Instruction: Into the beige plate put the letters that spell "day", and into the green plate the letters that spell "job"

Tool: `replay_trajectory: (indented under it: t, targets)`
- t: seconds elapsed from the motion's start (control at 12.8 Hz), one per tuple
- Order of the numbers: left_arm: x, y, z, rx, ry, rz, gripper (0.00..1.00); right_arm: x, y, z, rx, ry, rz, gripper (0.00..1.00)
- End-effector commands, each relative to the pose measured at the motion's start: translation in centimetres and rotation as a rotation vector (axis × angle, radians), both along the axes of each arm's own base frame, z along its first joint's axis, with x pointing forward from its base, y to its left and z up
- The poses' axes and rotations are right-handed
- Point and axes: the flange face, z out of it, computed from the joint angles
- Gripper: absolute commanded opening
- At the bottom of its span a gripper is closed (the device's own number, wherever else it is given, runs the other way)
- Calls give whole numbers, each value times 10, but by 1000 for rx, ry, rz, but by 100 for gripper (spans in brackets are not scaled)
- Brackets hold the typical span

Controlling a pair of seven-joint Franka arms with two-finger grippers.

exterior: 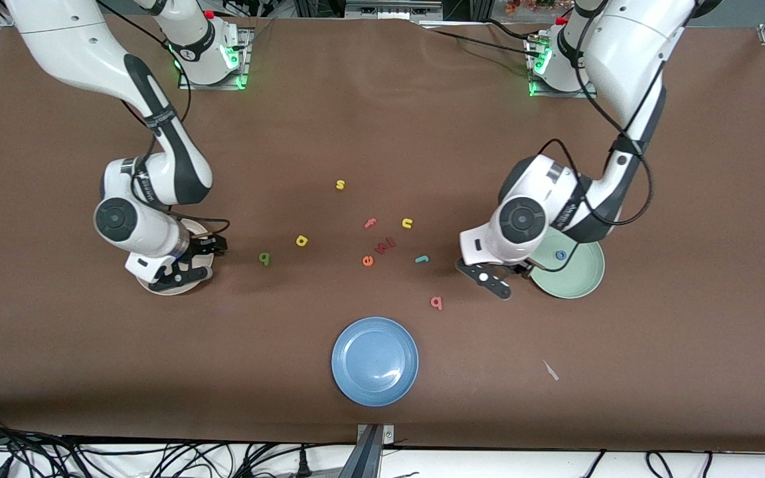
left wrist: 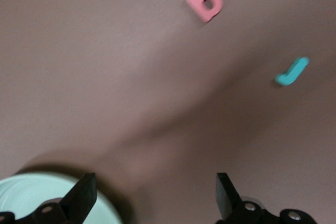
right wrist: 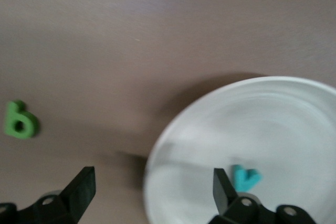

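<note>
Right pincer point(right wrist: 152, 182) spread over beige plate point(right wrist: 294, 124), teal "y" point(right wrist: 245, 178) inside. Left pincer point(left wrist: 155, 192) spread beside green plate point(exterior: 585, 279) holding blue "o" point(exterior: 560, 255).

Even overhead light, soft arm shadows on the table point(exterior: 57, 345); both wrist views blurred.

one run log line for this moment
left tool: open, beside green plate | right tool: open, over beige plate | teal y: in beige plate

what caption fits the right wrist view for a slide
Open right gripper over the beige plate, teal "y" lying in it, green "b" on the table nearby.
</note>
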Motion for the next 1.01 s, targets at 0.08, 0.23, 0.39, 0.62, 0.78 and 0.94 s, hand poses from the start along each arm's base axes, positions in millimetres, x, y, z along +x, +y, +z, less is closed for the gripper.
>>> replay_trajectory:
  t: [0.08,0.23,0.39,0.62,0.78,0.94]
  targets:
    - [2,-48,-14,-19,-3,-137,100,3,35,19,7,-3,-155,100]
    - [-4,-72,-27,-64,-47,-217,100,6,49,17,9,-3,-199,100]
    - [-4,-80,-41,-95,-70,-287,100,11,68,13,16,-5,-294,100]
    - [-14,-96,-49,-114,-67,-359,99,10,87,1,16,-4,-345,100]
    - [-22,-111,-45,-139,-64,-380,94,13,99,-4,18,-4,-356,100]
    - [-26,-117,-48,-146,-67,-394,89,15,107,-15,19,-5,-372,100]
